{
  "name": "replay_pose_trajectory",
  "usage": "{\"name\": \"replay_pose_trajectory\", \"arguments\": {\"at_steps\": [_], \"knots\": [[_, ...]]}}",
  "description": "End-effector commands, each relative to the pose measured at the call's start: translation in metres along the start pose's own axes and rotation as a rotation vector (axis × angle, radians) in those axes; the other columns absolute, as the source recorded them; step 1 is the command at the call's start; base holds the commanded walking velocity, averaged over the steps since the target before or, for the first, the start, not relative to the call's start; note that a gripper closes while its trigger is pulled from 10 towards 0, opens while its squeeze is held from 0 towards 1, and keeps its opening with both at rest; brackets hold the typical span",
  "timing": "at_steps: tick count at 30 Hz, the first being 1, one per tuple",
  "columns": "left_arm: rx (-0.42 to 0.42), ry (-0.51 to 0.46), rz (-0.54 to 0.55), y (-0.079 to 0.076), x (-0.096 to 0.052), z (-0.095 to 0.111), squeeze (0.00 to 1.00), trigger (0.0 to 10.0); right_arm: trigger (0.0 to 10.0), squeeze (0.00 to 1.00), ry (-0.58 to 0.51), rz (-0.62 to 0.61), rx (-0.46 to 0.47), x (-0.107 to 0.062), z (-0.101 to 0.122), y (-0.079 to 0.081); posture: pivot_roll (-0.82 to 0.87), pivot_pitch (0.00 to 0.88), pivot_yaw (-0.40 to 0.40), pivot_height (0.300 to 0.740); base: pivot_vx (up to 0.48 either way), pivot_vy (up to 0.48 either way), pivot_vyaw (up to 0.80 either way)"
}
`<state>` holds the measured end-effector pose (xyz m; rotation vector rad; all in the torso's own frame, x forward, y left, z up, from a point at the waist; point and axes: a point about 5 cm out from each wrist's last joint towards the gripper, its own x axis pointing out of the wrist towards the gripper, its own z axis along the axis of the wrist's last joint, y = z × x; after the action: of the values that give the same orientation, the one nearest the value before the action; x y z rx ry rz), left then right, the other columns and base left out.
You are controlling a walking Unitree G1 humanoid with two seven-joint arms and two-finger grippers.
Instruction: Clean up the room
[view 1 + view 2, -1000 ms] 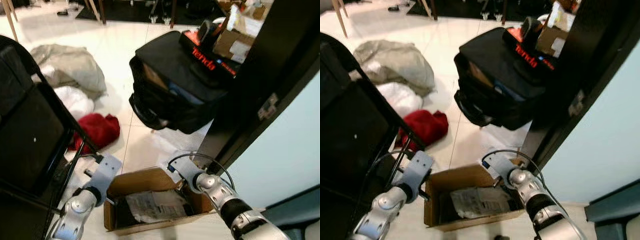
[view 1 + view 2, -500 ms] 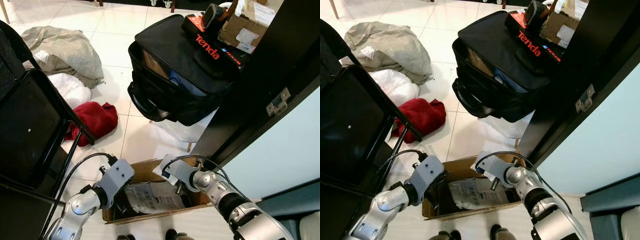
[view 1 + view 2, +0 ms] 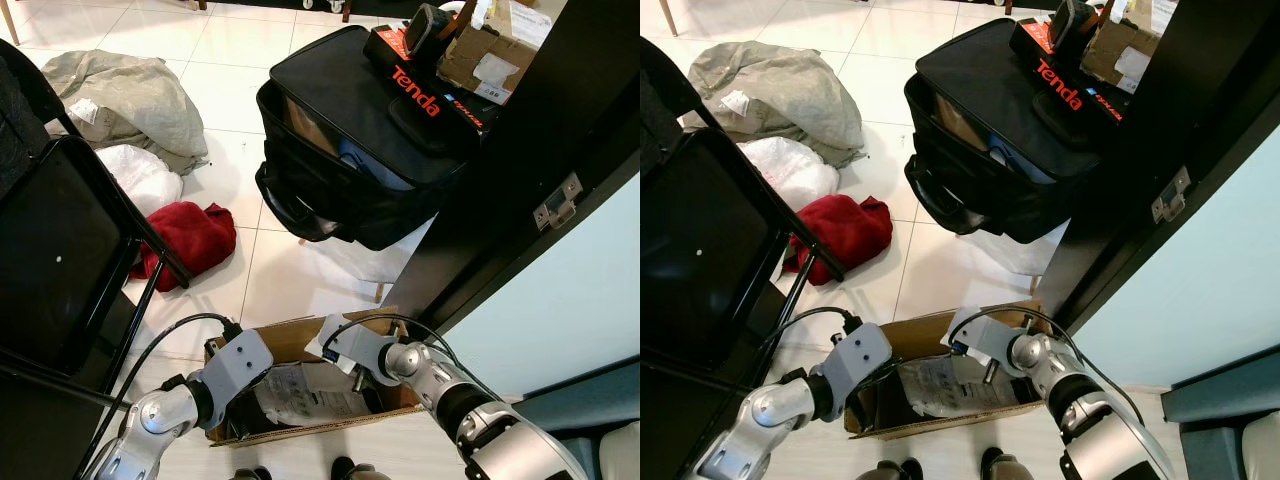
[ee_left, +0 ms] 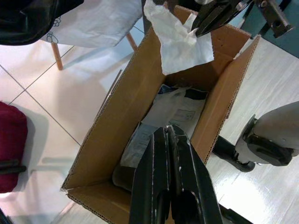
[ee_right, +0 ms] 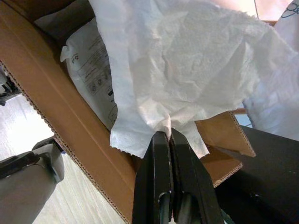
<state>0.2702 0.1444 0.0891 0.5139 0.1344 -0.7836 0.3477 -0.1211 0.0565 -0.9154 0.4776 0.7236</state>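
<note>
An open cardboard box (image 3: pixel 293 342) sits on the floor just in front of me, with a white plastic bag (image 4: pixel 174 111) lying in it. My right gripper (image 5: pixel 167 135) is shut on a crumpled white paper tissue (image 5: pixel 187 70) and holds it above the box's far end, near the box wall (image 5: pixel 70 121). In the left wrist view the tissue (image 4: pixel 180 43) hangs over the box rim (image 4: pixel 219 100). My left gripper (image 4: pixel 168 131) hovers over the box's near end, shut with nothing in it.
A red cloth (image 3: pixel 192 240), a white bag (image 3: pixel 142 176) and a grey-beige cloth (image 3: pixel 130 95) lie on the tiled floor to the left. A black chair (image 3: pixel 60 250) stands close on my left. Beyond the box are a large black bag (image 3: pixel 350 150) and a dark door frame (image 3: pixel 500 200).
The view has tilted down since a second ago. My left arm has come in over the box's near left end. The right gripper still holds the tissue over the box.
</note>
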Motion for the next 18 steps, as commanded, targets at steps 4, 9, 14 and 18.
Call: {"name": "replay_pose_trajectory", "arguments": {"at_steps": [4,9,14,18], "knots": [[0.012,0.002,-0.069,-0.01,-0.003,-0.004,0.0,10.0,10.0,0.0,0.028,0.042,-0.011,0.0,-0.009,0.008,-0.02,0.371,-0.04,0.74,0.0,0.0,0.0],[0.009,-0.021,-0.12,-0.015,-0.003,0.0,0.0,10.0,10.0,0.0,0.028,0.105,-0.026,0.0,-0.01,0.013,-0.02,0.362,-0.04,0.74,0.0,0.0,0.0],[0.014,-0.015,-0.131,-0.016,-0.003,-0.001,0.0,10.0,10.0,0.0,0.043,0.159,-0.062,0.0,-0.012,0.017,-0.02,0.354,-0.041,0.74,0.0,0.0,0.0],[0.021,-0.013,-0.139,-0.017,-0.002,-0.001,0.0,10.0,10.0,0.0,0.07,0.211,-0.112,-0.001,-0.016,0.022,-0.02,0.352,-0.041,0.74,0.0,0.0,0.0]]}}
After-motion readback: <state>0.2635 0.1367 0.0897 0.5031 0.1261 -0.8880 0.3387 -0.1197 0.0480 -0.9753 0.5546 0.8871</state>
